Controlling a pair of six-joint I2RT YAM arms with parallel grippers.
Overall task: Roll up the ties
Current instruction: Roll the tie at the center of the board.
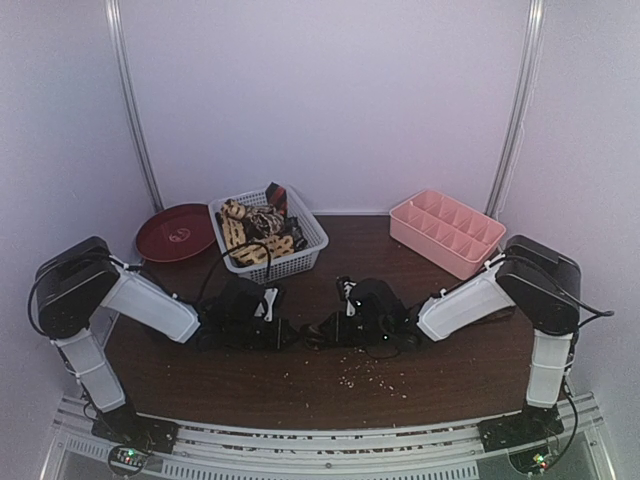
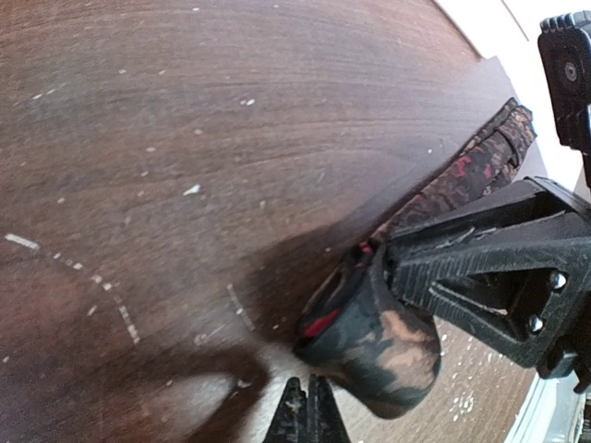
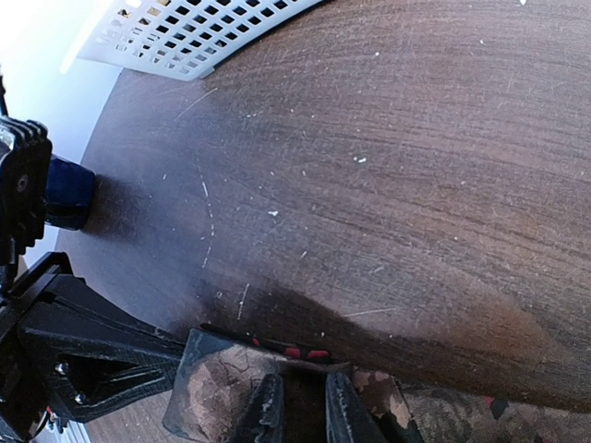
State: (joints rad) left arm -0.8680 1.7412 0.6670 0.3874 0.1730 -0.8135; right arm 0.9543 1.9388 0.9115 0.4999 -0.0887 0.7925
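Pinched-together tips of my left gripper [image 2: 307, 399] sit empty beside the rolled end of the tie [image 2: 369, 346] at the middle of the table [image 1: 450, 372]; my right gripper [image 3: 302, 382] clamps that roll. Both arms [image 1: 150, 300] crouch low, elbows out. Overhead alone shows more ties [image 1: 255, 235] heaped in the basket [image 1: 300, 258] (the mug [image 3: 69, 192] appears only from the right wrist).

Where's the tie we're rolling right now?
The tie lies mid-table in the top view, between the left claw and right claw, nearer the arms than the basket.

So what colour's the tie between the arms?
Dark tie with red and tan blotches; left wrist view.
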